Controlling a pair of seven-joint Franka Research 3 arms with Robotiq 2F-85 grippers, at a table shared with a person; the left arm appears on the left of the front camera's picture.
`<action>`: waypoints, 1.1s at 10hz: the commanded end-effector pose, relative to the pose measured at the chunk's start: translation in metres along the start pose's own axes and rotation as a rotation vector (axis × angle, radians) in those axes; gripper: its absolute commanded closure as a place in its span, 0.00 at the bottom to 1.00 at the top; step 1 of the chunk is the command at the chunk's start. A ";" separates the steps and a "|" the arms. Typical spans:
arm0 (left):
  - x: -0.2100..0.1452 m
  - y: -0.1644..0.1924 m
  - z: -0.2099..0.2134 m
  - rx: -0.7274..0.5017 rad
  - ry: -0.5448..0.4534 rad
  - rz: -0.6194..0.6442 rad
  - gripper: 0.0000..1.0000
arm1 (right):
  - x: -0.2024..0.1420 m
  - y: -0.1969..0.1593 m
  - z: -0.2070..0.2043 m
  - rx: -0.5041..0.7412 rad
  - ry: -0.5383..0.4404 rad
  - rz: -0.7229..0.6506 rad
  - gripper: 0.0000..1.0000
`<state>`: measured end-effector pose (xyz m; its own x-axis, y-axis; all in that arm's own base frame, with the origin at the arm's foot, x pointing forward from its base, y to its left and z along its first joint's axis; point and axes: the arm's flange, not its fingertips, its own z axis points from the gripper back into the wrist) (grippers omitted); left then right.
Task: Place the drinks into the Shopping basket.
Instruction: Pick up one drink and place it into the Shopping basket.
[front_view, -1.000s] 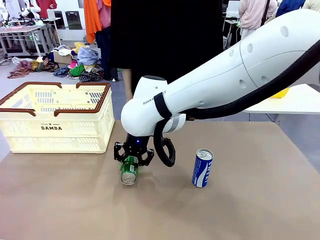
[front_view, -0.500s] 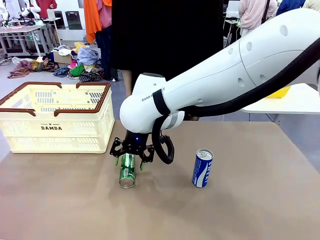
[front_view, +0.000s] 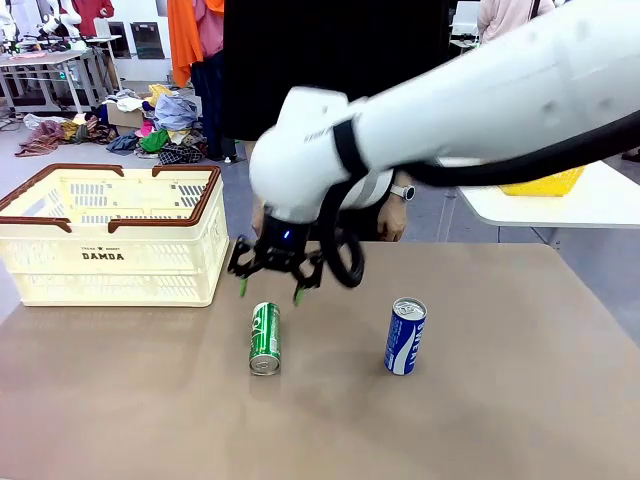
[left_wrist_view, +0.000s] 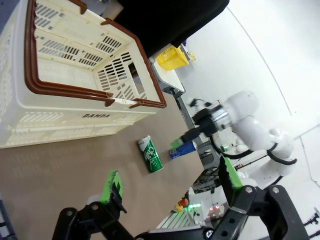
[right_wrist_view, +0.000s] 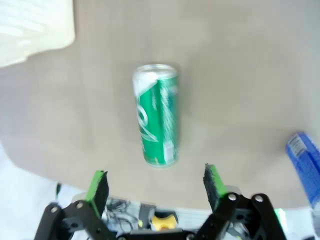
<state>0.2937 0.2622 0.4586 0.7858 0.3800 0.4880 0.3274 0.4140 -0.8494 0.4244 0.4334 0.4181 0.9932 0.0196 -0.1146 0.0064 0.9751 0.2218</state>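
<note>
Smooth brown worktop (front_view: 480, 420), slim green can (front_view: 265, 338) lies flat, blue can (front_view: 405, 336) upright, half cropped wrist-side; right gripper (front_view: 270, 294) spread wide, empty.

Shopping basket (front_view: 110, 275) open, green can (front_view: 265, 338) clear of blue can (front_view: 405, 336)

Shopping basket (front_view: 110, 262) sits on the table (front_view: 450, 420) at its left rear; lying can (front_view: 265, 338) rests on its side mid-table, in front of and right of the basket, with standing can (front_view: 405, 336) upright to its right, near but apart. Right gripper (front_view: 270, 293) hangs above the table just behind the lying can, touching neither can nor basket. Person (front_view: 330, 60) stands behind the far edge, side table (front_view: 560, 205) with a smaller basket (front_view: 548, 186) on it beyond the right rear corner.
</note>
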 end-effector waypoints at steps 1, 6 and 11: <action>0.001 -0.003 0.000 -0.016 -0.013 -0.004 0.00 | -0.041 -0.041 0.059 -0.039 0.103 0.174 0.00; 0.001 -0.003 0.000 -0.016 -0.013 -0.004 0.00 | -0.079 -0.167 0.092 0.353 0.092 0.100 0.00; 0.001 -0.003 0.000 -0.016 -0.013 -0.004 0.00 | -0.077 -0.163 0.095 0.294 0.120 0.084 0.00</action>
<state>0.2934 0.2624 0.4587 0.7855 0.3805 0.4880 0.3273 0.4138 -0.8495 0.3567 0.2554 0.5014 0.9731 0.1597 -0.1661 -0.0526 0.8557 0.5147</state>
